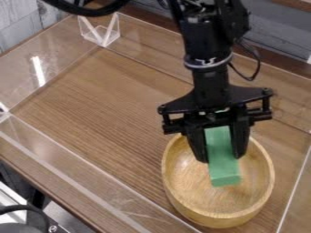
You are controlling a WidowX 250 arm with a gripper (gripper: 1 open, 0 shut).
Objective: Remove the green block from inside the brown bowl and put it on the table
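The gripper [216,138] is closed on the green block [224,158], holding it tilted over the brown bowl [185,198].

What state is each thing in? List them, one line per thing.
gripper: shut on the green block, pointing down over the bowl.
green block: held upright in the fingers, lower end inside the bowl.
brown bowl: upright on the table.
table: bears the bowl.
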